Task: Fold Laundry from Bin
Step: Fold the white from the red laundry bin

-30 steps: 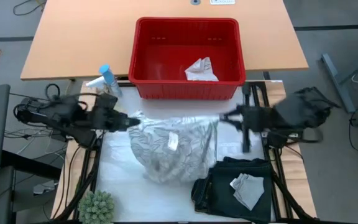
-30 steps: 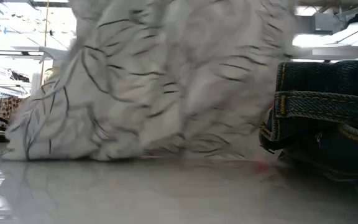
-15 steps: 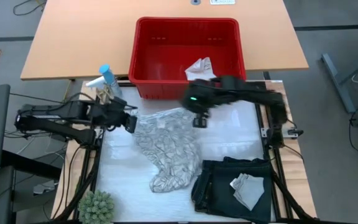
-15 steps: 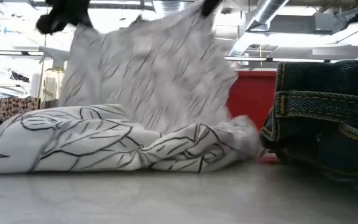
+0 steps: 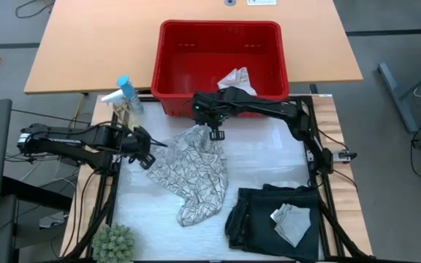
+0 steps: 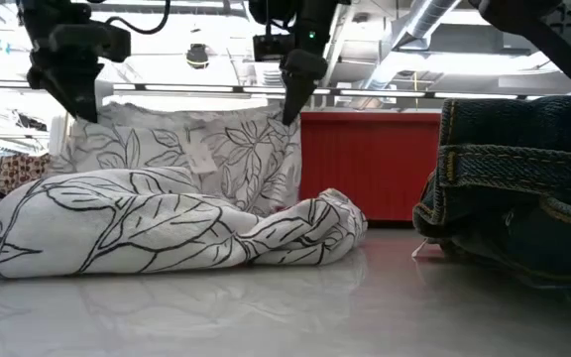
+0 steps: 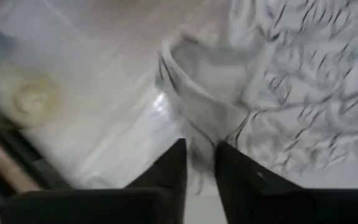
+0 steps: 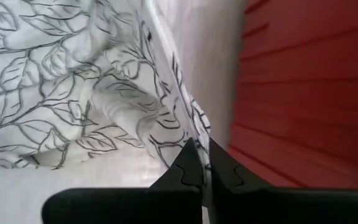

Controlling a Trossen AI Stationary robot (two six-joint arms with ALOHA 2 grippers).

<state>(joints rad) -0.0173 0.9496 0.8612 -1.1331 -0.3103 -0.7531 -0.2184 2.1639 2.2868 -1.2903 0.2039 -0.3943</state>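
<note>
Leaf cloth (image 5: pixel 192 172): white-grey, printed with dark leaves, spread crumpled on the white mat (image 5: pixel 269 164) in front of the bin. Two upper corners are held up off the mat; the rest is seen bunched on the surface in the low view, trailing toward the near edge of the table.

Right gripper (image 5: pixel 214 134): reached across just before the bin's front wall. Its fingers are clamped tight on one upper corner of the leaf cloth, as is shown in the right wrist view, with the cloth edge pinched between the tips and the red slotted wall close beside.

Left gripper (image 5: pixel 145 157): placed at the cloth's other upper corner, on the left side of the mat. A fold of cloth is seen between its fingers in the left wrist view, with a narrow gap between them; the picture is blurred, so it cannot be told whether the grip is firm.

Bin (image 5: pixel 172 62): red, slotted, set at the far edge of the mat. A small whitish cloth (image 5: pixel 236 79) is lying inside, near the front wall.

Dark garment (image 5: pixel 265 215): folded at the near right corner of the mat, well apart from the leaf cloth's held corners. A small grey folded cloth (image 5: pixel 291 223) is laid on top.

Spray bottle (image 5: pixel 121 93): standing left of the bin.

Plant (image 5: pixel 113 243): at the near left corner.
</note>
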